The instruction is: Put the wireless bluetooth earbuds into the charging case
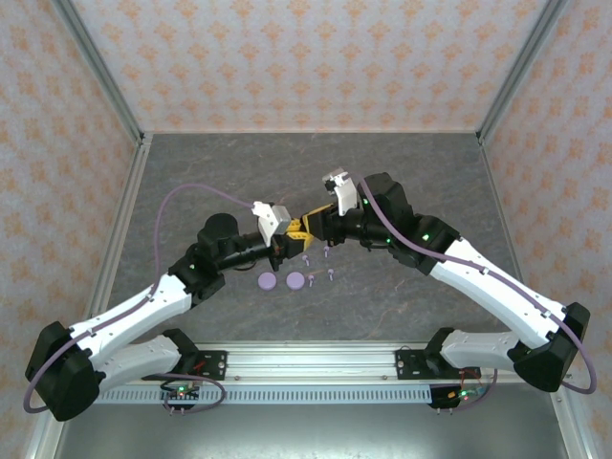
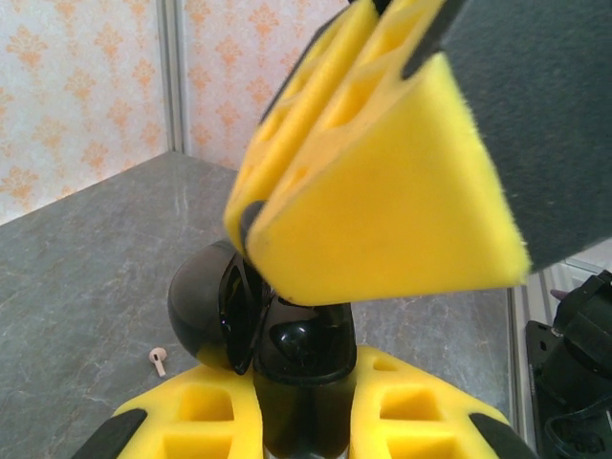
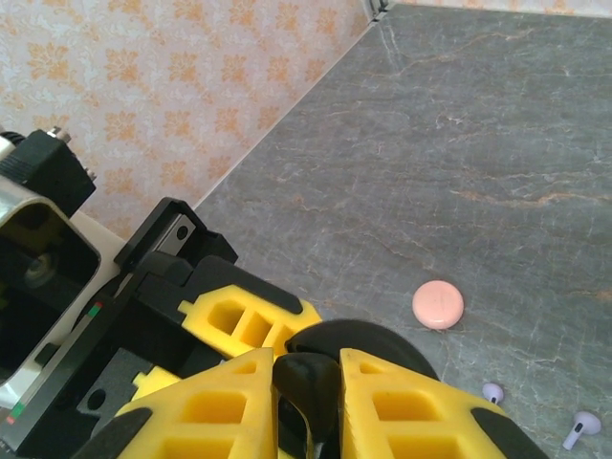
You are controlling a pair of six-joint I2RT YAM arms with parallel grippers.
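A black charging case (image 2: 304, 402) stands upright in my left gripper (image 2: 304, 378), which is shut on its body. Its domed lid (image 2: 196, 296) hangs open to the left, and a glossy black earbud (image 2: 304, 337) sits in the mouth. My right gripper (image 3: 311, 368) comes down from above with its tips at the case's mouth, shut on a small black piece that looks like a black earbud (image 3: 312, 356). Both grippers meet at mid-table (image 1: 304, 234). Loose lavender earbuds (image 1: 313, 279) lie just below them, and a pink earbud (image 2: 157, 360) lies on the table.
Two lavender round discs (image 1: 267, 281) lie near the loose buds. A pink disc (image 3: 438, 304) and two lavender buds (image 3: 492, 391) lie on the grey table (image 3: 497, 115). Patterned walls (image 1: 306, 57) enclose the back and sides.
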